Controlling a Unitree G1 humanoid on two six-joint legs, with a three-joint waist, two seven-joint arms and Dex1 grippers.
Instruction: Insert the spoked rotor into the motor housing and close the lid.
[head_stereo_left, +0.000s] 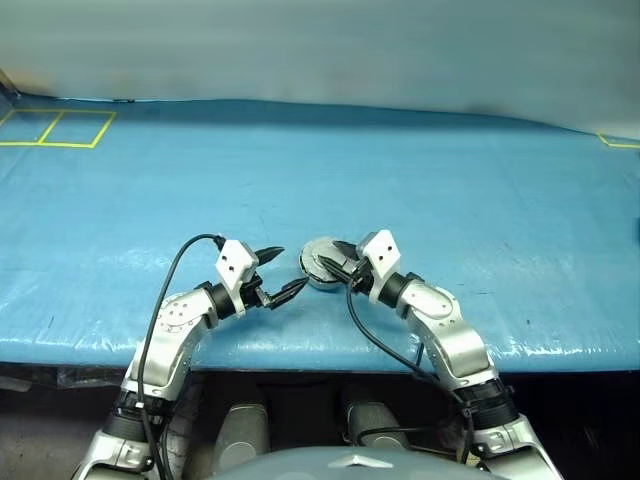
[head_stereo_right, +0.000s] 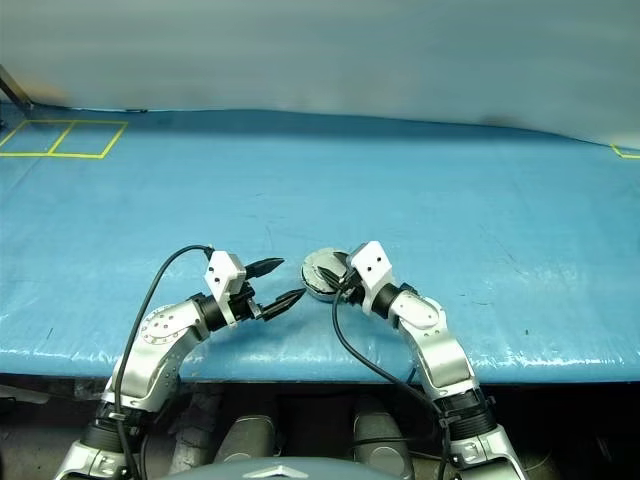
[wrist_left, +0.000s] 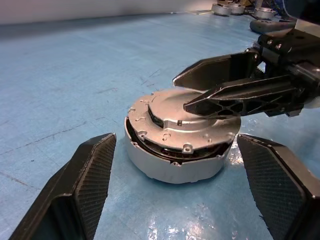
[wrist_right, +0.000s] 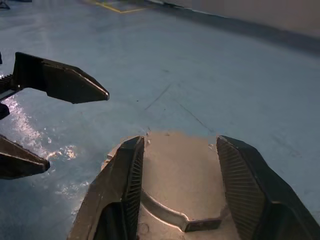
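The motor housing (wrist_left: 176, 162) is set near the front edge of the blue table (head_stereo_left: 450, 200), about midway along it, with the lid (wrist_left: 182, 122) lying askew on top, so the rotor is judged to be inside already. The right gripper (wrist_left: 200, 90) is held just above the lid with its jaws parted and nothing clasped, seemingly released after pressing. The left gripper (head_stereo_left: 283, 272) is kept wide open and empty beside the housing, probably ready to steady it.
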